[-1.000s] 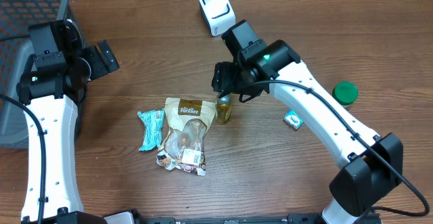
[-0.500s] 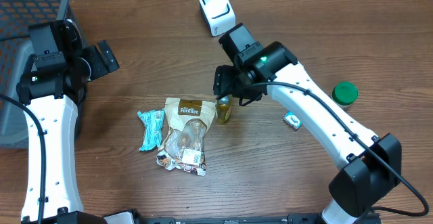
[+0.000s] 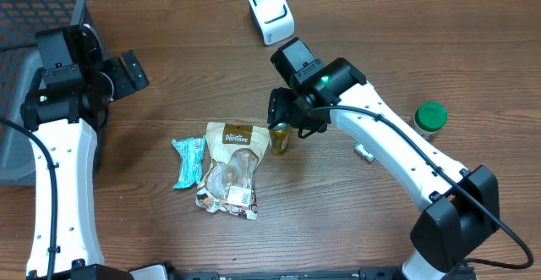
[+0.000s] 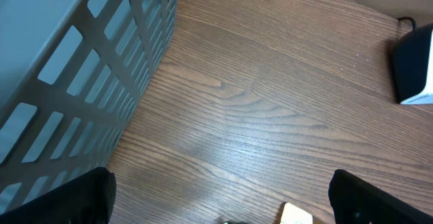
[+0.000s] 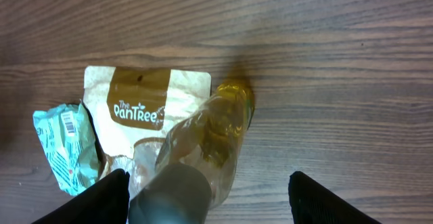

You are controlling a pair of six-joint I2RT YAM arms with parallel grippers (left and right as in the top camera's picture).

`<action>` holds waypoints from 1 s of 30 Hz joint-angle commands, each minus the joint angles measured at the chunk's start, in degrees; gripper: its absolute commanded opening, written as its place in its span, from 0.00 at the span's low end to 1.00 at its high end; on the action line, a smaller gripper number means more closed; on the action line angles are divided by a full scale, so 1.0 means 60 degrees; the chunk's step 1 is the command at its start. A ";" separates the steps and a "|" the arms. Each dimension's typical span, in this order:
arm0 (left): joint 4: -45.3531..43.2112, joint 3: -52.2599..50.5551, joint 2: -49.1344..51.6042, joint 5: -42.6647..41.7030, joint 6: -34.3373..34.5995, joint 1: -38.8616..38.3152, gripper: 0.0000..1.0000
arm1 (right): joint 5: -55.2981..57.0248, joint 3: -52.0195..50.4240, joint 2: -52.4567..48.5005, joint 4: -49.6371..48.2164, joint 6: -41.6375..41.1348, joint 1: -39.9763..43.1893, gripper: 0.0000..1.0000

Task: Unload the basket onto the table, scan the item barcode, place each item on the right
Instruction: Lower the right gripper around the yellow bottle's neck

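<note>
A small bottle (image 3: 280, 136) of yellow liquid with a grey cap (image 5: 169, 197) stands upright by the top right corner of a brown snack bag (image 3: 232, 166). My right gripper (image 3: 292, 115) hovers directly over it, open. In the right wrist view the bottle (image 5: 210, 143) sits between the fingers, close to the left one, with a wide gap to the right one. The white barcode scanner (image 3: 270, 13) stands at the back of the table. My left gripper (image 3: 127, 73) hangs open and empty at the far left, above bare wood.
A grey slatted basket (image 3: 34, 26) fills the back left corner, close beside the left gripper (image 4: 220, 204). A teal packet (image 3: 188, 161) lies left of the bag. A green-lidded jar (image 3: 431, 117) and a small teal item (image 3: 365, 151) sit to the right.
The right arm has come down slightly above the bottle. The left arm and the items on the table have not moved.
</note>
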State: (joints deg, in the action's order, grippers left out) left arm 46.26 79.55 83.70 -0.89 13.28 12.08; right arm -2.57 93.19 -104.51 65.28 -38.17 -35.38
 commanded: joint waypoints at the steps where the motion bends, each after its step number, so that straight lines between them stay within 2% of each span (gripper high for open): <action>1: -0.0004 0.0215 -0.0055 -0.0007 -0.0178 -0.0018 0.99 | 0.0197 -0.0047 0.0200 -0.0080 -0.0197 -0.0113 0.72; 6: -0.0004 0.0215 -0.0055 -0.0007 -0.0178 -0.0018 1.00 | 0.0441 -0.0051 0.0157 -0.0069 -0.0492 -0.0368 0.72; 13: -0.0004 0.0215 -0.0055 -0.0007 -0.0178 -0.0018 1.00 | 0.1508 -0.0226 0.0127 -0.0076 -0.1749 -0.0809 0.77; 16: -0.0004 0.0215 -0.0055 -0.0007 -0.0182 -0.0018 1.00 | 0.1909 -0.0484 0.0127 -0.0131 -0.2124 -0.0885 0.83; 27: -0.0004 0.0215 -0.0055 -0.0007 -0.0178 -0.0018 1.00 | 0.1672 -0.0739 0.0127 -0.0761 -0.2138 -0.0900 0.86; 30: -0.0004 0.0215 -0.0055 -0.0007 -0.0178 -0.0018 1.00 | 0.1672 -0.0739 0.0127 -0.0758 -0.2138 -0.0900 0.89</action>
State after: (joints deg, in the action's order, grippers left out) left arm 46.26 79.57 83.70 -0.89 13.28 12.08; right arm 6.83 88.90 -104.51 61.04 -50.41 -40.60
